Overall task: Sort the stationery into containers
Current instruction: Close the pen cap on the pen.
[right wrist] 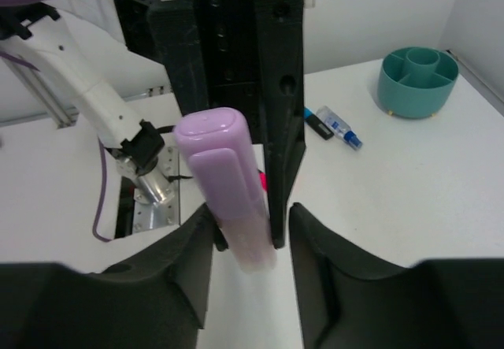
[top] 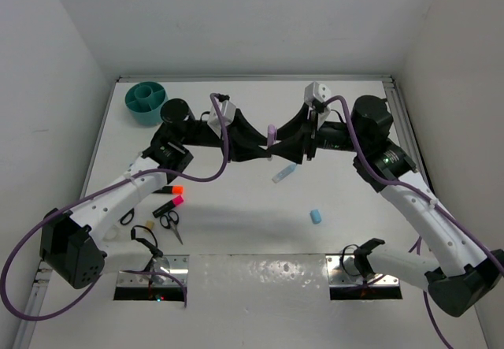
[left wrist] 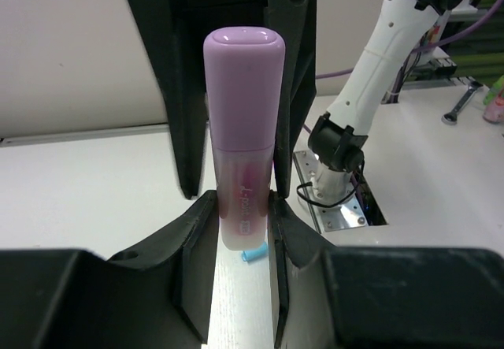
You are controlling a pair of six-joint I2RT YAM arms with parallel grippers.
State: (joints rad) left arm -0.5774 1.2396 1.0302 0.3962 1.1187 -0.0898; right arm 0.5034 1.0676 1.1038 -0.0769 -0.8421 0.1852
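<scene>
Where left gripper (left wrist: 242, 207) clamps pink marker (left wrist: 243, 105), base hidden

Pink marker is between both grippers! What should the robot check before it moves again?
1. Left gripper clamped on the pink marker: ok.
2. Right gripper clamped on it too: cannot tell, a gap shows on one side.
3. Marker cap on: ok.
4. Teal cup upright, pockets look empty: ok.
5. Light-blue marker lying below, clear of both grippers: ok.
</scene>
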